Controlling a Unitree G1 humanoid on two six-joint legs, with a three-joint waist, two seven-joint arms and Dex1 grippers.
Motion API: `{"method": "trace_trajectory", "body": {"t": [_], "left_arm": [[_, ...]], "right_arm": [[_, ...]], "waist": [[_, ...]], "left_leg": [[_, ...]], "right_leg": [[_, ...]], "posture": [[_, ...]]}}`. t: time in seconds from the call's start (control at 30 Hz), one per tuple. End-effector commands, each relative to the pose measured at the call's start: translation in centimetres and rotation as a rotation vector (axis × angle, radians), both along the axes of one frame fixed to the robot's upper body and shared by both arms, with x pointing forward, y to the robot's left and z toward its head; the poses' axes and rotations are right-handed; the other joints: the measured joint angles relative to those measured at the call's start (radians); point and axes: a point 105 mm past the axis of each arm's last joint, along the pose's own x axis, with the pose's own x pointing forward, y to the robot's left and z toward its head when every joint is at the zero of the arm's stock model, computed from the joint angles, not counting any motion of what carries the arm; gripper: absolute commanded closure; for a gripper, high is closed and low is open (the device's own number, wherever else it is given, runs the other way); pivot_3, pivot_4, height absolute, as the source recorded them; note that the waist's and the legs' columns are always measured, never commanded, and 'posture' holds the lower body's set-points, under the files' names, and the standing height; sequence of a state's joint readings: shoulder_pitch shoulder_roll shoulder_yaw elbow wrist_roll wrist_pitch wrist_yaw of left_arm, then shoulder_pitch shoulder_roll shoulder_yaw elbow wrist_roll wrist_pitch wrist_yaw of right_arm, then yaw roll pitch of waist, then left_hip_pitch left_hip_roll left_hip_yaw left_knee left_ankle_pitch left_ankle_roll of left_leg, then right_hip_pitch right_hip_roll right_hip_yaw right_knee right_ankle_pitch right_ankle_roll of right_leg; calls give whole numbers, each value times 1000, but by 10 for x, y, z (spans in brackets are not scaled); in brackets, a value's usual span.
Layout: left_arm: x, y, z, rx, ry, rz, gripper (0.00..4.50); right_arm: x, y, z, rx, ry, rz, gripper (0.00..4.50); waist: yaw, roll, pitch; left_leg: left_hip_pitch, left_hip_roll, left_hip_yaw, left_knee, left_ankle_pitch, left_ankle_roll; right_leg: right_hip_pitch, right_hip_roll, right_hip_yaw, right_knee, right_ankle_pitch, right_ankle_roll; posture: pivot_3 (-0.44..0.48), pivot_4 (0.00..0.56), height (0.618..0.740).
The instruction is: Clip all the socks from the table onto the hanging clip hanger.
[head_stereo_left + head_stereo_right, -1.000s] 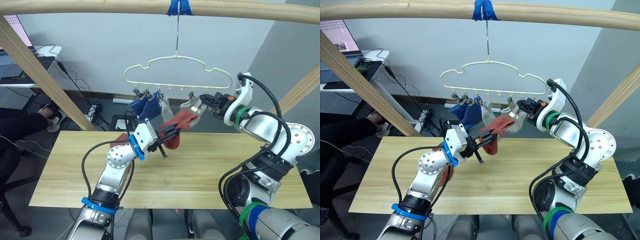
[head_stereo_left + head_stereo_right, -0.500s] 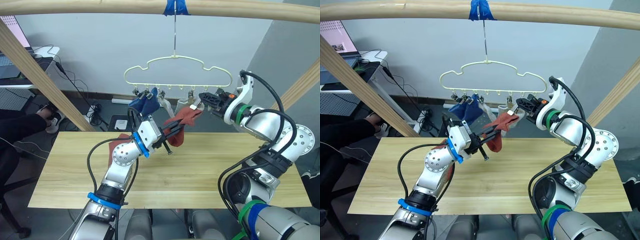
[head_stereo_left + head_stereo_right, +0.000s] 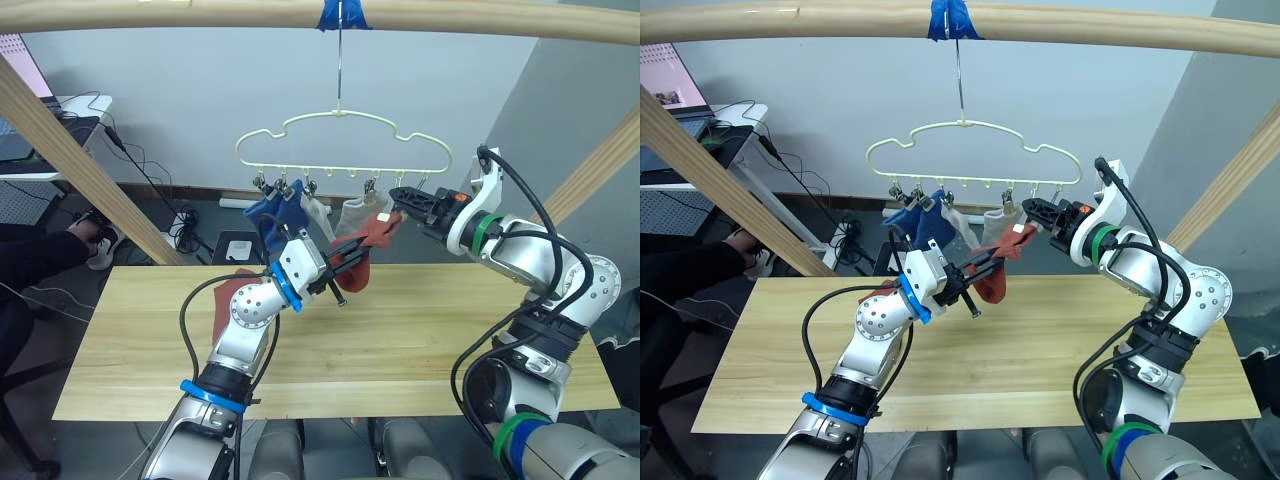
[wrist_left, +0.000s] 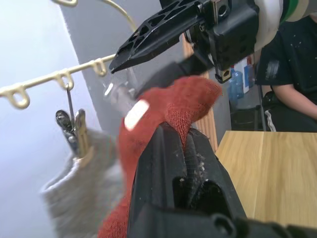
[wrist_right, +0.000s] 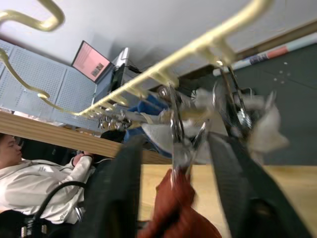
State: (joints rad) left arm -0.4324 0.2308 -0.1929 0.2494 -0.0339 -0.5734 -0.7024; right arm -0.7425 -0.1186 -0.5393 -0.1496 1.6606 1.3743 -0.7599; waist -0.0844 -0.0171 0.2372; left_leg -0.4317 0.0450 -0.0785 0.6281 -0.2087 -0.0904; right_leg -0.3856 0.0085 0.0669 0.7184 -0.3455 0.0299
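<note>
My left gripper [image 3: 345, 262] is raised above the far half of the table [image 3: 420, 340] and has its fingers clamped on a rust-red sock [image 3: 370, 240], lifting the cuff end toward the clip hanger [image 3: 340, 140] while the rest of the sock droops below the fingers. In the left wrist view the sock [image 4: 163, 114] is pinched between my two black fingers [image 4: 163, 163], with its top edge just under the hanger's row of loops.

My right gripper [image 3: 405, 197] is up at the right part of the hanger, fingers spread apart. In the right wrist view those fingers [image 5: 119, 188] straddle a metal clip [image 5: 178, 141] hanging from the yellow bar, and the red cuff [image 5: 173, 203] sits directly beneath that clip, touching or nearly touching it; I cannot tell whether the clip has closed on the fabric.

The pale yellow hanger hangs by its thin hook from the wooden pole [image 3: 200, 12] overhead, at the blue tape [image 3: 343, 14]. Two blue socks [image 3: 270, 212] are clipped at its left end, and two light grey socks [image 3: 352, 212] hang beside them toward the middle.

A second rust-red sock [image 3: 232, 295] lies on the table near the far edge, partly hidden behind my left arm.
</note>
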Motion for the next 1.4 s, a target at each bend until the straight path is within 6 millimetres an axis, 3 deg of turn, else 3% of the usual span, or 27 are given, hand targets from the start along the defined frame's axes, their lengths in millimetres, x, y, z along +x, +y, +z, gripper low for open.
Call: {"method": "trace_trajectory", "body": {"t": [0.03,0.13,0.33,0.53,0.67,0.83,0.93,0.97,1.0,1.17,1.4], "left_arm": [[0,-2,9,-37,-17,-1,4500],[4,-2,5,-60,81,-14,3724],[5,1,-10,-84,303,-58,1930],[2,24,-21,-113,501,-57,91],[-3,49,-20,-129,559,11,17],[-19,76,-4,-161,627,41,17],[-32,89,6,-179,694,42,0],[-35,92,6,-172,709,46,0],[-38,95,6,-168,724,50,0],[-36,100,9,-170,724,84,0],[-39,93,12,-175,707,75,0]], "right_arm": [[-6,-4,11,-22,-44,9,980],[-10,-21,14,-148,-114,-20,8],[-27,-39,6,-392,-225,-36,0],[-33,-54,-12,-600,-327,-111,0],[-36,-51,-15,-651,-433,-162,0],[-41,-39,-9,-696,-602,-249,0],[-41,-31,-10,-707,-664,-310,580],[-40,-30,-11,-720,-674,-330,964],[-39,-28,-12,-724,-687,-341,1309],[-30,-18,-8,-707,-731,-390,1309],[-15,-17,-8,-707,-725,-481,1309]], "waist": [[-2,0,0],[0,0,0],[-1,0,0],[-4,0,0],[-5,0,1],[-1,0,1],[2,-1,1],[3,-1,1],[4,-1,1],[16,-1,1],[34,-1,1]], "left_leg": [[0,0,0,0,0,0],[0,0,0,0,0,0],[-1,1,0,-1,0,0],[0,1,0,0,0,0],[0,2,1,0,0,0],[0,2,0,-1,0,0],[0,2,0,-1,0,0],[0,2,0,-1,0,0],[0,2,0,-1,0,0],[0,2,0,0,0,0],[0,2,0,-1,0,-1]], "right_leg": [[0,0,0,0,0,0],[0,0,0,0,0,0],[0,1,-1,-2,0,0],[0,2,0,-2,0,0],[0,2,0,-2,0,1],[0,2,0,-2,0,1],[0,2,0,-3,-1,1],[0,1,1,-3,-1,1],[0,1,0,-3,-1,1],[0,1,1,-3,0,1],[0,1,0,-3,0,1]], "posture": [[-70,203,740],[-72,204,740],[-95,209,740],[-107,214,740],[-101,218,740],[-65,222,740],[-40,225,740],[-26,225,740],[-21,224,740],[0,224,740],[14,220,740]]}}
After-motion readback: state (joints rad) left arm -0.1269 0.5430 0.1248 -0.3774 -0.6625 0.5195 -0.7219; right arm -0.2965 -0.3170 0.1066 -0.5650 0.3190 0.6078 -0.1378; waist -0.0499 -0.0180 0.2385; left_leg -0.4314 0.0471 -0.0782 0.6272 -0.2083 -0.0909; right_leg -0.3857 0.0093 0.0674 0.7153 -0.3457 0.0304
